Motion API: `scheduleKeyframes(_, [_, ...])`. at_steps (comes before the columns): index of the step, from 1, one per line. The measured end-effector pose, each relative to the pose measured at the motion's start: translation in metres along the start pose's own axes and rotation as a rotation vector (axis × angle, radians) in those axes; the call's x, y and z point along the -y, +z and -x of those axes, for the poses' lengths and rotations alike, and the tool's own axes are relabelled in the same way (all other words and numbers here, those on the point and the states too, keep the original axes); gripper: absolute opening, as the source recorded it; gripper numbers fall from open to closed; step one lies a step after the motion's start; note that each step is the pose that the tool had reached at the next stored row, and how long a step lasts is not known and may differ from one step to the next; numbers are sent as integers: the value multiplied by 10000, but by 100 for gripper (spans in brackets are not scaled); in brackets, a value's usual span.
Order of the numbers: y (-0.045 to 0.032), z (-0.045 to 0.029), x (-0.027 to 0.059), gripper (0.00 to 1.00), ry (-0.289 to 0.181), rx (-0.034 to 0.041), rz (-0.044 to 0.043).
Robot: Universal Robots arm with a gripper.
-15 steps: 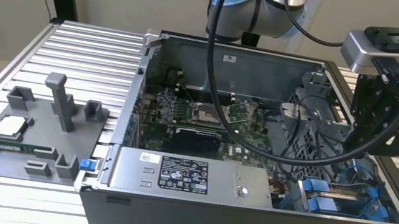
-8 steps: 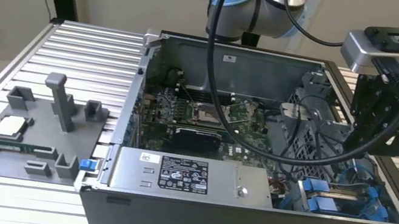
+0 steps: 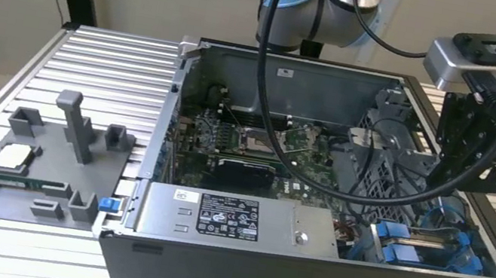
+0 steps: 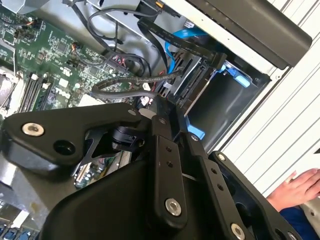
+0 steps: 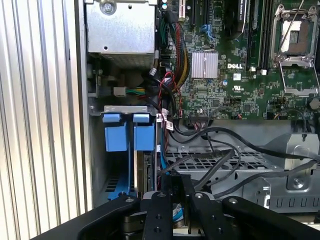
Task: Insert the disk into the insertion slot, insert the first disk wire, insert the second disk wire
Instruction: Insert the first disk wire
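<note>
In the exterior view, the open computer case sits on the slatted surface. The pincer hangs inside the case at the exterior view's right, above the insertion slot in the near corner.

In the second wrist view, the pincer has its tips drawn almost together just beside the disk. The disk sits in the slot among black wires. Whether anything is pinched cannot be told.

In the first wrist view, the pincer is over the disk, beside the blue tabs.
</note>
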State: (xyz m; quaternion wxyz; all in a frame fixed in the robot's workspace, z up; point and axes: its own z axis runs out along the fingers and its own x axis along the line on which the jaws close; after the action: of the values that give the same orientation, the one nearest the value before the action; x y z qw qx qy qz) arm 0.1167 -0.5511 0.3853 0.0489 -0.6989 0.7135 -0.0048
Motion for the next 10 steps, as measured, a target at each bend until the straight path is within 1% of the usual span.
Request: scheduleKeyframes(10, [7, -1, 5, 0, 1, 2, -1])
